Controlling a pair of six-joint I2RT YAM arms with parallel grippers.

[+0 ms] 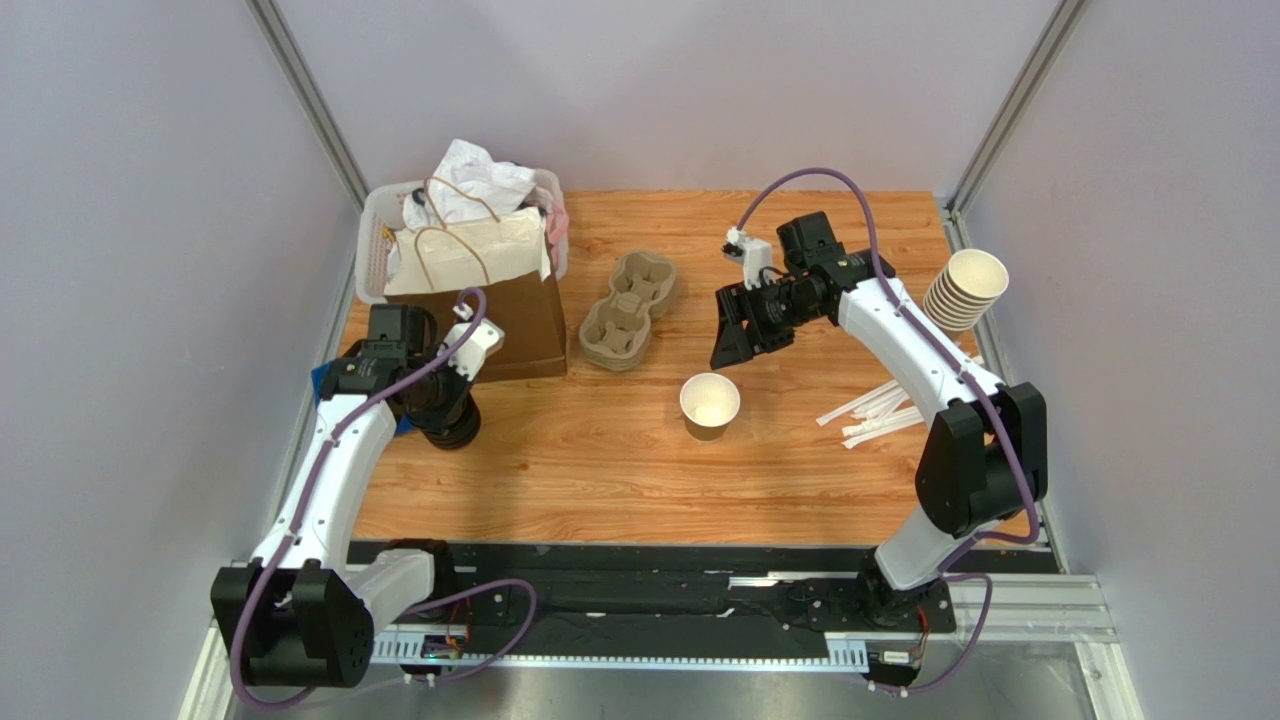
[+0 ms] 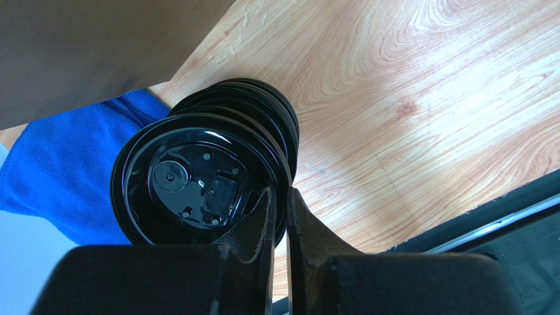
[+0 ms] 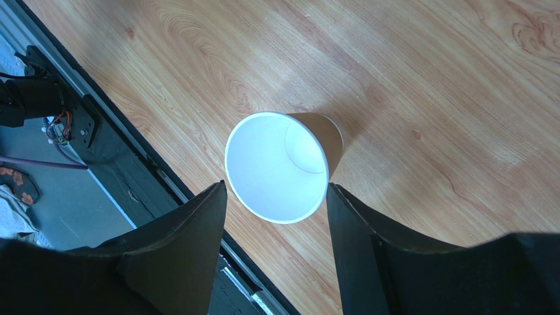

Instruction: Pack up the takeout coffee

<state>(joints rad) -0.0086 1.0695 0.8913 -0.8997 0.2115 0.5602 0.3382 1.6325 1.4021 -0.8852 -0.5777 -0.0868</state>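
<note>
No lidded takeout coffee is in view. A single tan paper cup stands upright and lidless near the table's middle, its white inside showing. My right gripper hangs open just above its rim, a finger on either side, touching nothing; in the top view the right gripper is slightly behind the cup. At the left, a stack of black lids lies on the wood. My left gripper is pinched on the rim of the top black lid.
A brown paper bag stands behind the left gripper, with a white bin of crumpled paper behind it. A pulp cup carrier lies mid-table. Stacked cream cups and white sticks are at the right. Blue cloth lies beside the lids.
</note>
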